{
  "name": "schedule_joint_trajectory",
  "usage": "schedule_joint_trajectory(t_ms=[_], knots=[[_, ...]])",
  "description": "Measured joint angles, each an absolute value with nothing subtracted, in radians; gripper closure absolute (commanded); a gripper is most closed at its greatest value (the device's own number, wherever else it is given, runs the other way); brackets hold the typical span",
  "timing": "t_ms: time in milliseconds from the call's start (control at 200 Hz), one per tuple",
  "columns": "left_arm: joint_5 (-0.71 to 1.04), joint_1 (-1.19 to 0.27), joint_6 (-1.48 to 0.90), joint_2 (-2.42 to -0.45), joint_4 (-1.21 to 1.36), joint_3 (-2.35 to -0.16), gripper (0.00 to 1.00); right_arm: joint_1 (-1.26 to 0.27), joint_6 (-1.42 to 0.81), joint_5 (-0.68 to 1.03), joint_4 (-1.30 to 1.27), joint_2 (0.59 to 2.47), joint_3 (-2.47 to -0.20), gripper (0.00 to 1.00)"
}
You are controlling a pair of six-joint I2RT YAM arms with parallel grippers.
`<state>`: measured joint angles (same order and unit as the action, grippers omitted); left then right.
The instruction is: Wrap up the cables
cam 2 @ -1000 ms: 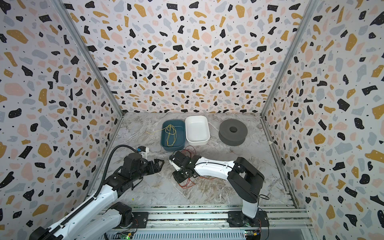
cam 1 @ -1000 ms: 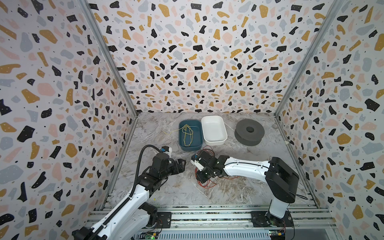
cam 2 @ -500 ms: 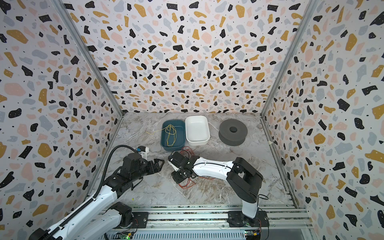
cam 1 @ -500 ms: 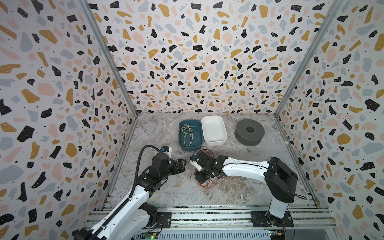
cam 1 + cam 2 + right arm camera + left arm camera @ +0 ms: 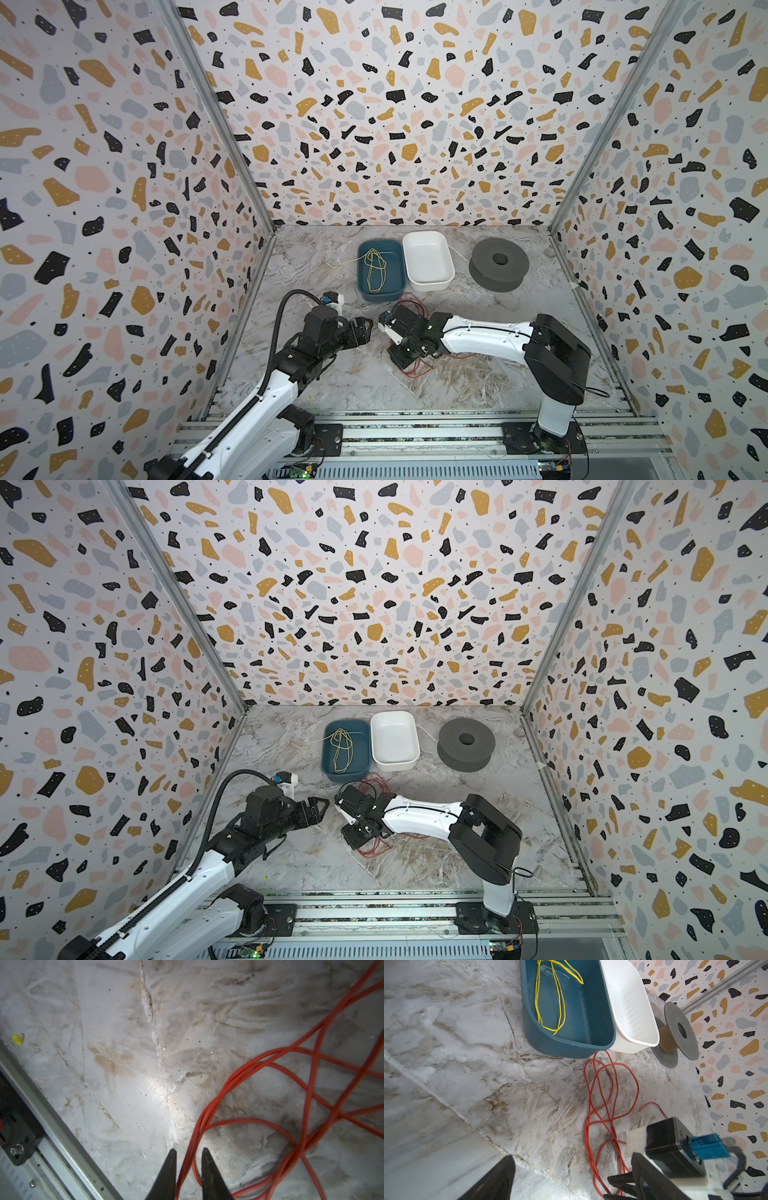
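Straddling 2 strands of the cables (image 5: 313, 1076) that sprawl in loose loops on the tabletop (image 5: 104, 1084), the right pincer (image 5: 189, 1152) has its tips nearly together—pinching or not, I cannot tell—likely to gather slack, while the left pincer (image 5: 365, 330) hangs wide apart, empty, beside it.

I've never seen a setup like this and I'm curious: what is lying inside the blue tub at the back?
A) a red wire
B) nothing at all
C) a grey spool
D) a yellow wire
D: a thin yellow wire lies in loose loops inside the blue tub, while the red cables lie outside it.
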<state>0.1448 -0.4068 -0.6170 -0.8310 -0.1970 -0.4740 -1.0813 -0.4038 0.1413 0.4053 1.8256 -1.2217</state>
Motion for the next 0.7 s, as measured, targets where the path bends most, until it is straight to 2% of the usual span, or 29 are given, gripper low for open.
schedule_joint_trajectory(t_ms=[701], knots=[[0.148,-0.407,-0.617,-0.831,-0.194,-0.474,0.12,-1.085,-0.404,0.126,0.412,1.826,-1.222,0.8]])
